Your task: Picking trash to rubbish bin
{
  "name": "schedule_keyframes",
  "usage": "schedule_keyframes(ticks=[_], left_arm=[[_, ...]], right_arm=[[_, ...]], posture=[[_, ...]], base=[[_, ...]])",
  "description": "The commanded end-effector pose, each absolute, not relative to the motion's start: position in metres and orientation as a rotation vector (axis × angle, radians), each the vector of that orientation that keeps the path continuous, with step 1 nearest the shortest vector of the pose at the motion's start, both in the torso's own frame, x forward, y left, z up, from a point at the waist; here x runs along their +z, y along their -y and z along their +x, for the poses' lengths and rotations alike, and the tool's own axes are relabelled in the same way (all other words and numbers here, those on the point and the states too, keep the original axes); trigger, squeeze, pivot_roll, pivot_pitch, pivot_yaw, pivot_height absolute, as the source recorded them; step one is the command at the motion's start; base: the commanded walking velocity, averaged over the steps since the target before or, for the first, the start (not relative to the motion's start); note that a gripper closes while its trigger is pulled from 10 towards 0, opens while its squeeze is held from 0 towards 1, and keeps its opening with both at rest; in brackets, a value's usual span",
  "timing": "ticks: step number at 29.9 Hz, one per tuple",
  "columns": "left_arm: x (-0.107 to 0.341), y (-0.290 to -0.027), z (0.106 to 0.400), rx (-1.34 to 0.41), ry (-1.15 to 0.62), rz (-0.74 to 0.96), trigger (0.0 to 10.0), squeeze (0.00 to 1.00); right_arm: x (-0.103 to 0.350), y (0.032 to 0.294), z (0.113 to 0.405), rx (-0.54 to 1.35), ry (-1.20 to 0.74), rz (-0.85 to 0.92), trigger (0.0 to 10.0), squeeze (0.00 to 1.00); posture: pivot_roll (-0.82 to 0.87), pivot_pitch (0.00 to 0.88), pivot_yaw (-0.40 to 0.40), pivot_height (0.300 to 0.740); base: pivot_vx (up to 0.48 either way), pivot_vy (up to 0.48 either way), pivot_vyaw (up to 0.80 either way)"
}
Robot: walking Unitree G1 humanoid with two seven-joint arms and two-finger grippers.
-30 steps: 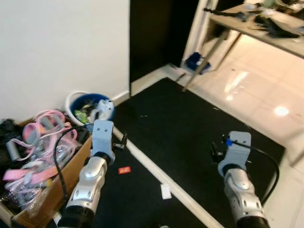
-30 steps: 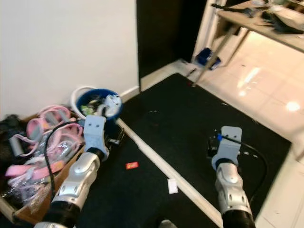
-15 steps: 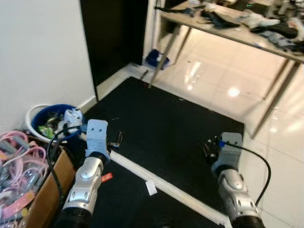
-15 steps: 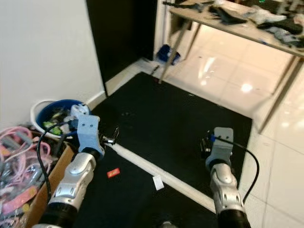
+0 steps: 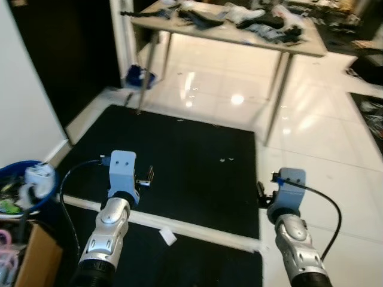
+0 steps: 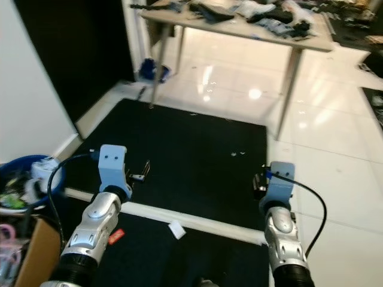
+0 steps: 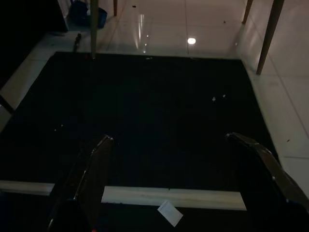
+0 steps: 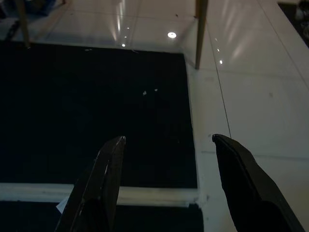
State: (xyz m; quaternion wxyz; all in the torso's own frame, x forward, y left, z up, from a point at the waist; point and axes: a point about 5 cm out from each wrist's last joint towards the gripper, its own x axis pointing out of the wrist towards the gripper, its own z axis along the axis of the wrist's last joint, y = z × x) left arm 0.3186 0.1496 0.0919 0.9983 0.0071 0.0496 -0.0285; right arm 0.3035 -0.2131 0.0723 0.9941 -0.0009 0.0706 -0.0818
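Note:
A blue rubbish bin [image 5: 24, 185] with trash in it stands on the floor at the far left, by the wall. A white paper scrap [image 5: 167, 237] lies on the black mat [image 5: 191, 149] beside a white strip [image 5: 197, 230], and a small red scrap [image 6: 116, 235] lies nearer to me. Small white specks [image 5: 224, 159] dot the mat farther out. My left gripper [image 7: 170, 137] hangs open and empty above the mat, with the paper scrap [image 7: 170, 213] below it. My right gripper [image 8: 169, 138] is open and empty over the mat's right edge.
A cardboard box [image 5: 36, 263] sits at the lower left beside the bin. A cluttered table [image 5: 227, 30] on thin legs stands over glossy white tiles [image 5: 311, 137] beyond the mat. A blue object [image 5: 139, 76] lies by its left leg. A dark doorway is on the left.
The camera has swung to the right: bin and box slid to the left edge, and the table and tiles came into view. Both arms hold the same pose, grippers open.

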Motion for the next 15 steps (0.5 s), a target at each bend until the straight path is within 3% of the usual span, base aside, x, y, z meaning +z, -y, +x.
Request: schedule_keyframes(ticks=[1, 3, 8, 15], left_arm=[[0.087, -0.151, 0.318, -0.03, -0.108, 0.053, 10.0, 0.0], [0.088, -0.153, 0.318, -0.01, -0.096, 0.08, 10.0, 0.0], [0.089, -0.161, 0.32, 0.085, -0.089, 0.184, 10.0, 0.0], [0.087, -0.155, 0.319, -0.05, -0.146, 0.104, 10.0, 0.0]], right_arm=[[0.071, 0.215, 0.302, -0.166, -0.139, -0.007, 10.0, 0.0], [0.072, 0.214, 0.303, -0.164, -0.135, 0.006, 10.0, 0.0], [0.073, 0.212, 0.304, -0.149, -0.129, 0.011, 10.0, 0.0], [0.072, 0.212, 0.306, -0.145, -0.144, 0.015, 10.0, 0.0]], posture=[[-0.02, 0.125, -0.008, 0.74], [-0.02, 0.125, -0.008, 0.74], [-0.02, 0.125, -0.008, 0.74], [-0.01, 0.133, -0.011, 0.74]], base=[[0.0, 0.0, -0.8], [0.0, 0.0, -0.7], [0.0, 0.0, 0.0], [0.0, 0.0, 0.0]])
